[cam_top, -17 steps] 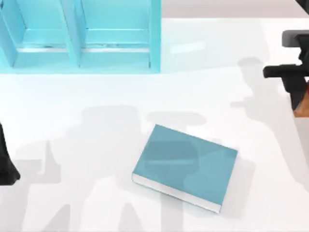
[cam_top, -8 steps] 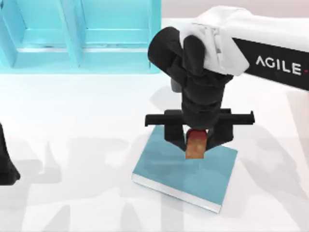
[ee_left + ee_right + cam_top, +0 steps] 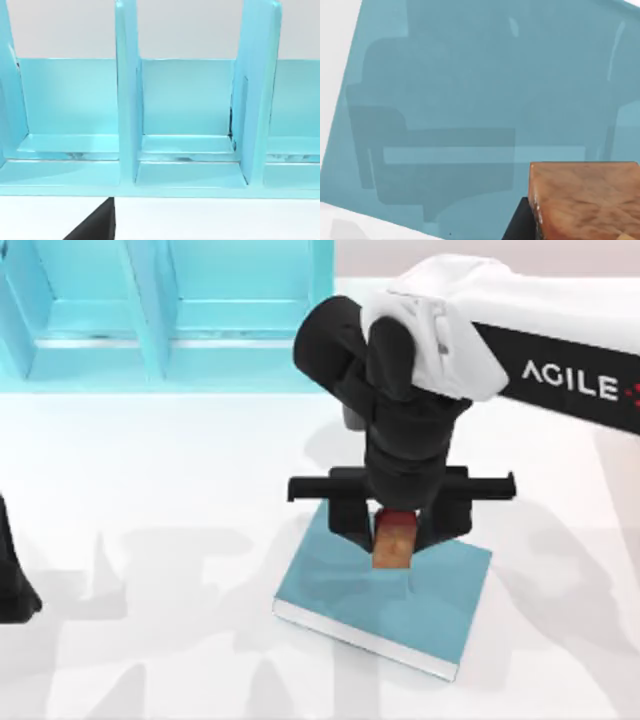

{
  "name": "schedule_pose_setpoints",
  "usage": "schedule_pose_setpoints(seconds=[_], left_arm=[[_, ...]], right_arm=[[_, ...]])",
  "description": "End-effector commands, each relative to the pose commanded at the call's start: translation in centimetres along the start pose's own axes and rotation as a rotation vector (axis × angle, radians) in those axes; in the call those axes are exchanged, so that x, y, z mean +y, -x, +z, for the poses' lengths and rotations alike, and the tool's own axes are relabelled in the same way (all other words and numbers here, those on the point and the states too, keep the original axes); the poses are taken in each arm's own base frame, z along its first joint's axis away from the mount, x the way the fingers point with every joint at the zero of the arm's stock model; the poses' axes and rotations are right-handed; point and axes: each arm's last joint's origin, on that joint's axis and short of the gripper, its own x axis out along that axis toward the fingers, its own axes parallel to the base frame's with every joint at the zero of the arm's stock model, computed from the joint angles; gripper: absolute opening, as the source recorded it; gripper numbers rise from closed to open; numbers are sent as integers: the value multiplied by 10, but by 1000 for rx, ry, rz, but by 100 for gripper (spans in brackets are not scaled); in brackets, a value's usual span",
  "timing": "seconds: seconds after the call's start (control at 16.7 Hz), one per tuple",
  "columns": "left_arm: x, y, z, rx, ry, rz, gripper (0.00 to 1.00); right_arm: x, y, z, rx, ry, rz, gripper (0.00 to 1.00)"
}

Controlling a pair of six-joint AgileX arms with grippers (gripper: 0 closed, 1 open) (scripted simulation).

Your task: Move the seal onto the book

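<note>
- Gripping the seal (image 3: 394, 544) between its two dark fingers, right gripper (image 3: 396, 536) poised over the teal book (image 3: 400, 605) near the middle of the table (image 3: 180, 470), toward the top view's right.
- Seen from above: orange-brown block of the seal hanging below the fingers, dark red knob tucked up between them, over the book's far part.
- Seen from the right wrist: seal (image 3: 585, 200) with its wood-toned block close to the lens, plain teal cover of the book (image 3: 470, 90) spread beneath, the gripper's shadow cast on that cover; whether the seal touches the cover cannot be told.
- Lying flat and turned at an angle to the table edges, book showing white page edges along its near side.
- Reaching in from the top view's right, white and black AgileX right arm (image 3: 560, 380) with lettering on its side.
- Parked at the top view's left edge, left arm (image 3: 12, 580), a dark shape well apart from the book.
- Standing along the far side of the table at the left, teal shelf unit (image 3: 170, 330) with upright dividers; same shelf unit (image 3: 185, 125) facing the left wrist camera, open compartments side by side.
</note>
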Motion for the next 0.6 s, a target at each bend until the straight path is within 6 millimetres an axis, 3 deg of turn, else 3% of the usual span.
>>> schedule_pose_setpoints(seconds=[0.3, 0.6], left_arm=[[0, 0, 0, 0, 0, 0, 100], [0, 0, 0, 0, 0, 0, 100]], right_arm=[[0, 2, 0, -1, 2, 0, 0], [0, 2, 0, -1, 2, 0, 38]])
